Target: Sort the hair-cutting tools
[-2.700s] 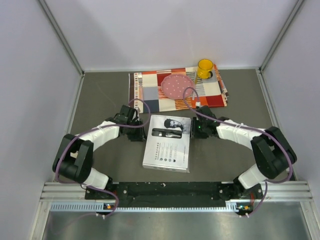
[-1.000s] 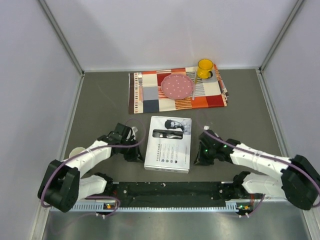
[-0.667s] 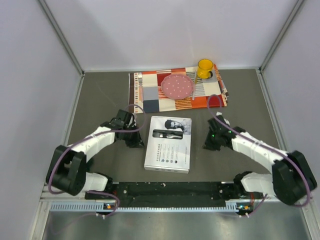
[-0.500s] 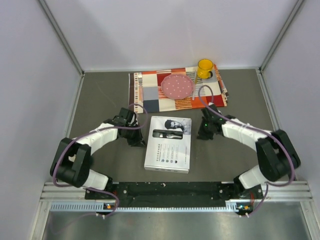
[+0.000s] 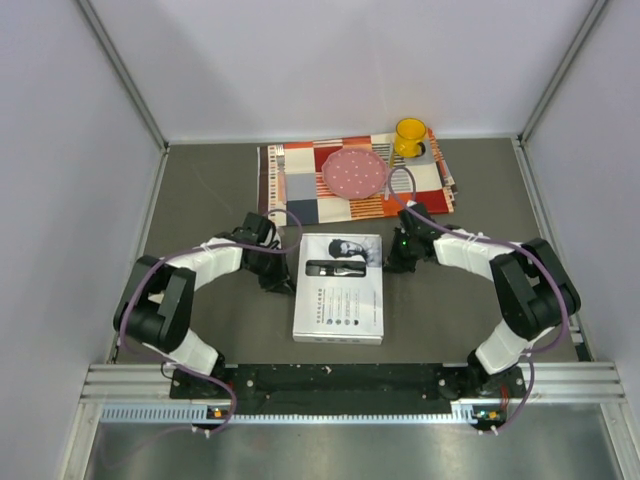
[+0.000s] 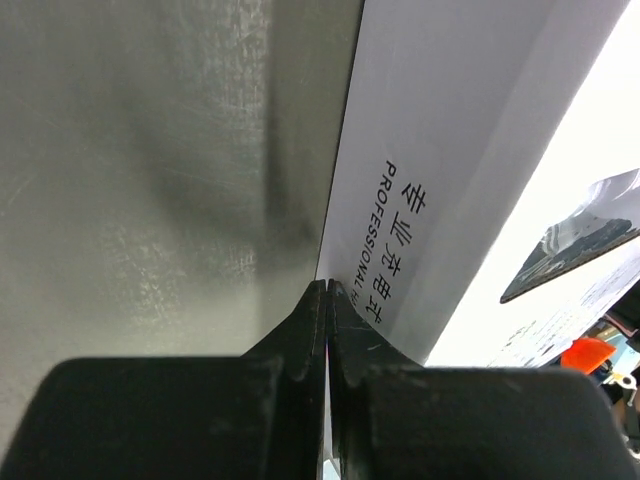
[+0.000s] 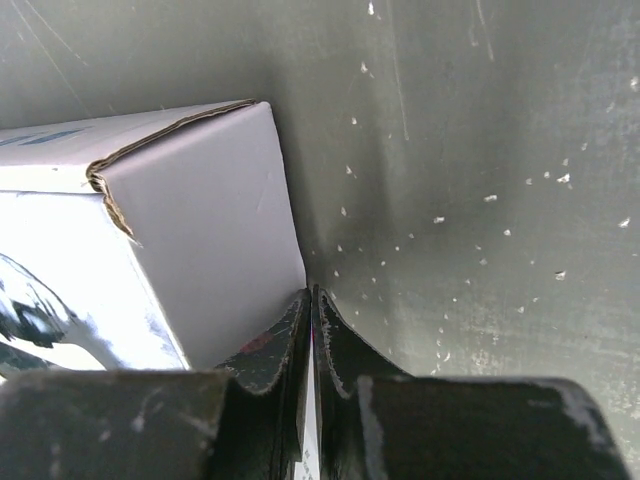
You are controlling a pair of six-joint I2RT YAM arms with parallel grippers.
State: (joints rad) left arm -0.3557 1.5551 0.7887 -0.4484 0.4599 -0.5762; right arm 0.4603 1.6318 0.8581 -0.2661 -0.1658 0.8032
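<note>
- The white box [image 5: 338, 290] lies flat and shut in the middle of the grey surface [image 5: 200, 200].
- The lid has a picture of a clipper [image 5: 335, 266] on it. The real hair-cutting tools cannot be seen anywhere in these views.
- The left tool [image 5: 285, 286] is at the box's 9 o'clock, right up against the long left side.
- In the left wrist view the left tool [image 6: 327, 290] has its two fingers pressed together. There is nothing between them. The tips sit low, where the box [image 6: 450, 150] side meets the surface.
- The right tool [image 5: 390, 264] is at about 2 o'clock from the box, by the far right corner.
- In the right wrist view the right tool [image 7: 310, 296] also has its fingers together with nothing in them. The tips are at the bottom of the box's long right side, just touching it or very nearly.
- A checked cloth [image 5: 300, 190] lies at the box's 12 o'clock, apart from it.
- A pink plate [image 5: 355, 173] sits on the cloth.
- A yellow cup [image 5: 410, 137] stands at the cloth's far right corner, about 1 o'clock from the box.
</note>
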